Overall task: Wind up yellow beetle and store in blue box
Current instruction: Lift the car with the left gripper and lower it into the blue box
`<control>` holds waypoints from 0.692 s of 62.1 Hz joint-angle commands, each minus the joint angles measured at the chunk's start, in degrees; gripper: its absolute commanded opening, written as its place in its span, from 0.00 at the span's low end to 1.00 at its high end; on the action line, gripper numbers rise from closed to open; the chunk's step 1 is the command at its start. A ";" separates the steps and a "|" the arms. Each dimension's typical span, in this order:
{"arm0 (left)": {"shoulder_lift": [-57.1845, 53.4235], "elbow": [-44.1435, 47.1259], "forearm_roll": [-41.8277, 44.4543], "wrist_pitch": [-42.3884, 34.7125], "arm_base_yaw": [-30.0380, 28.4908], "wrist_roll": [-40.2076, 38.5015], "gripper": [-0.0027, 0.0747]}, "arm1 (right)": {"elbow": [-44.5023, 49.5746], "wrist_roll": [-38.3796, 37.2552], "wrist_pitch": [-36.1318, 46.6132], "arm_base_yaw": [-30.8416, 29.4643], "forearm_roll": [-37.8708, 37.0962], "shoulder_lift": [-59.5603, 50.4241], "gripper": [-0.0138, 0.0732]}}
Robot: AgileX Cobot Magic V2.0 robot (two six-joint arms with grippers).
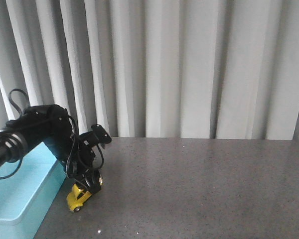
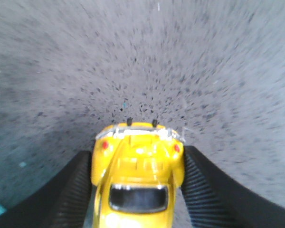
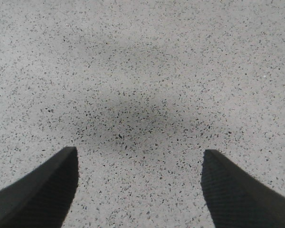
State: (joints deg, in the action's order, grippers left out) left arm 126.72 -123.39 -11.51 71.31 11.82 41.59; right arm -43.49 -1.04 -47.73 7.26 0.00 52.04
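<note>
Grey speckled bench (image 1: 199, 184) before pale pleated curtains (image 1: 189, 64). Left gripper (image 1: 85, 185) low at the near left, jaws clenched on the yellow beetle (image 1: 79, 196), pads against both its sides, car tilted with wheels at the bench, just beside the blue box (image 1: 17, 199). Right gripper (image 3: 140, 183) over bare bench, jaws released, holding nothing.

A dark grey speckled table (image 1: 199, 184) fills the foreground, with pale pleated curtains (image 1: 189, 64) (floor-length, apparently) hanging behind.
</note>
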 commanded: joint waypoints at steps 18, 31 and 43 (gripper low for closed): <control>-15.79 -1.98 0.15 0.30 0.18 -10.80 0.38 | -1.38 -0.04 2.89 -0.02 -0.45 -0.51 0.76; -20.45 -1.98 8.76 0.30 -2.21 -18.56 0.38 | -1.38 -0.04 2.89 -0.02 -0.45 -0.51 0.76; -20.69 -1.85 11.16 0.30 -9.22 -23.41 0.38 | -1.38 -0.04 2.89 -0.02 -0.45 -0.51 0.76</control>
State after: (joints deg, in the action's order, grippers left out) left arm 109.04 -123.69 -1.01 72.72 5.60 21.26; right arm -43.49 -1.04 -47.73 7.26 0.00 52.04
